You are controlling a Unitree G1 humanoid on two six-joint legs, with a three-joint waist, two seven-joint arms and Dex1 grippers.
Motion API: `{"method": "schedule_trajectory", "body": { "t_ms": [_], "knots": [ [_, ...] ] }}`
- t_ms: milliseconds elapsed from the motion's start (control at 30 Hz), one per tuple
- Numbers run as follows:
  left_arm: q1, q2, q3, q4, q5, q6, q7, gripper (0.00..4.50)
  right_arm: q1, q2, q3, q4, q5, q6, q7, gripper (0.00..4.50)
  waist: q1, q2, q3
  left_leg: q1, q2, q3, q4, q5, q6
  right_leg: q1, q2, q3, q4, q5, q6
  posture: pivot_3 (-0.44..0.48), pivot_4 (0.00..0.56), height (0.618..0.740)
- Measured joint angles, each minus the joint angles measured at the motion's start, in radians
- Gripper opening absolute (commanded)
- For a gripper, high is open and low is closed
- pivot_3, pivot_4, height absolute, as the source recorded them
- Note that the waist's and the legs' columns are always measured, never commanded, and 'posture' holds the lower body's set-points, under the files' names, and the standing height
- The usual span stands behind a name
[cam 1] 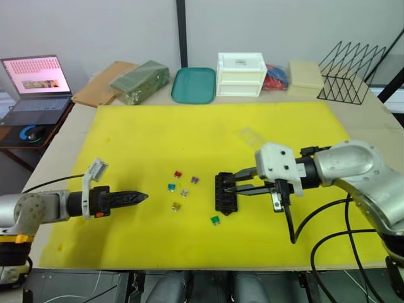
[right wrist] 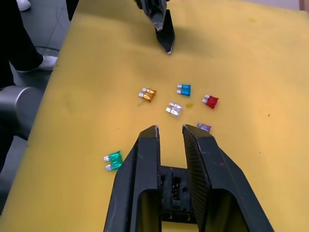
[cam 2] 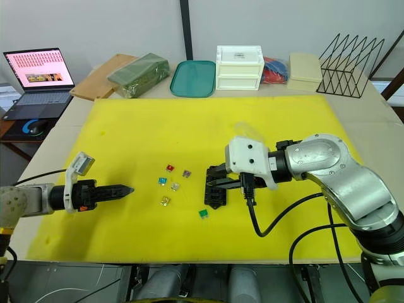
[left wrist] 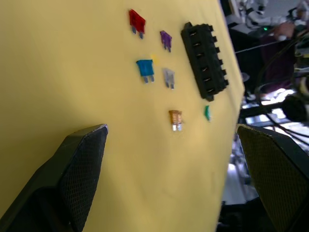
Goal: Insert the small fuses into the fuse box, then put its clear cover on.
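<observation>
— Where is the small black slotted plastic fuse box [cam 1: 225, 192]?

— On the yellow tabletop [cam 1: 158, 139], under my right end effector [cam 1: 228, 187]; its long axis runs toward me.

— End effectors?

— Right one narrowly parted over the box, holding nothing. Left end effector [cam 1: 144, 197] spread wide, empty, pointing at six loose coloured blade fuses [cam 1: 183, 191].

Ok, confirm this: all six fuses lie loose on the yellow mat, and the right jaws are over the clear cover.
One thing is wrong: the right gripper is over the black fuse box, not the clear cover, which lies apart, farther back on the yellow mat. The right wrist view shows the box beneath those jaws. The six fuses do lie loose on the mat.
</observation>
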Motion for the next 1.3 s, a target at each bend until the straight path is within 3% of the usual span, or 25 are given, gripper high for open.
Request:
{"method": "schedule_trajectory", "body": {
  "t_ms": [300,667,800,1300],
  "knots": [
    [-0.014,-0.098,-0.035,-0.051,-0.042,0.117,0.042,4.50,-0.001,0.000,0.002,0.007,-0.021,-0.002,-0.008,0.86,0.001,0.000,0.000,0.000,0.000,0.000,0.001,0.000,0.000,0.000,0.000,0.000,0.000,0.000,0.000,0.000,0.150,0.740],
    [-0.056,-0.173,-0.078,-0.061,-0.034,0.120,0.090,4.50,0.000,-0.004,0.002,0.002,-0.022,0.001,-0.006,0.86,0.007,0.000,0.000,0.000,-0.001,0.000,0.001,0.000,0.000,0.001,-0.001,0.000,0.000,0.000,0.000,0.000,0.150,0.740],
    [-0.068,-0.200,-0.091,-0.056,-0.018,0.116,0.111,3.61,0.001,-0.004,0.002,-0.006,-0.022,0.001,-0.007,0.89,0.007,0.000,-0.001,0.000,-0.001,0.000,0.002,0.000,0.000,0.001,-0.001,0.000,0.000,0.000,0.000,0.000,0.150,0.740],
    [-0.072,-0.229,-0.103,-0.028,0.013,0.079,0.113,3.61,0.003,-0.009,0.003,-0.012,-0.024,0.001,-0.007,0.89,0.009,0.001,-0.001,0.001,-0.001,0.000,0.002,0.000,0.000,0.002,-0.001,0.000,0.000,0.000,0.000,0.000,0.150,0.740]
  ]
}}
